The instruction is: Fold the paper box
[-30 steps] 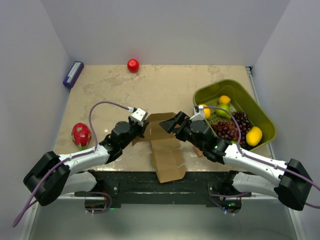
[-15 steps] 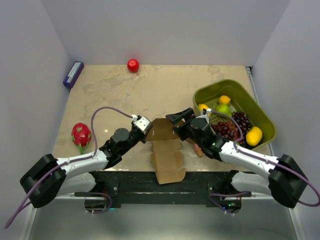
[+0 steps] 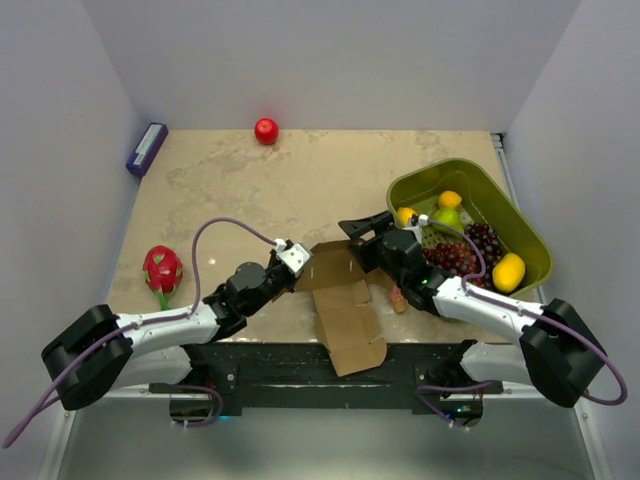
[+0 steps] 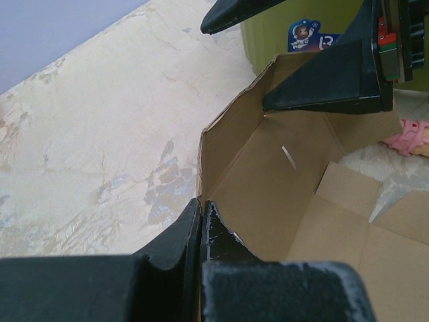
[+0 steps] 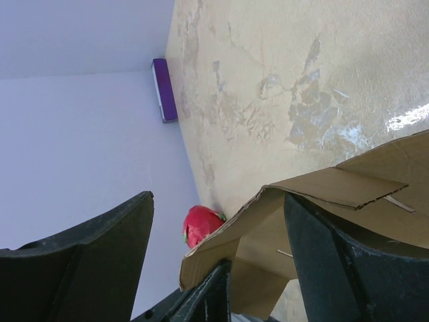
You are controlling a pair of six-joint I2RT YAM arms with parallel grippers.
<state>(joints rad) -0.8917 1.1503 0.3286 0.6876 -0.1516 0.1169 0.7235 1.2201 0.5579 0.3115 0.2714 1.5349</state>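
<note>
At left wrist | left claw [image 4: 202,206] pinches paper box [image 4: 268,181] | overhead unclear | right claw [image 5: 218,196] agape

Surface [image 3: 300,185]: beige, marbled stone look.
Far edge: red ball [image 3: 266,131]; purple box [image 3: 147,148] in the left corner.
Left side: dragon fruit [image 3: 162,268].
Right side: green basket [image 3: 520,215].
Near edge: paper box [image 3: 345,320], partly overhanging.

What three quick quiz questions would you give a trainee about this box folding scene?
1. True or false: the left claw is shut on an edge of the paper box.
2. Fill in: the dragon fruit lies on the ___ arm's side.
3. Where is the red ball? A on the paper box; B near the far edge of the table; C beside the dragon fruit.
Key: 1 true; 2 left; 3 B.
</note>
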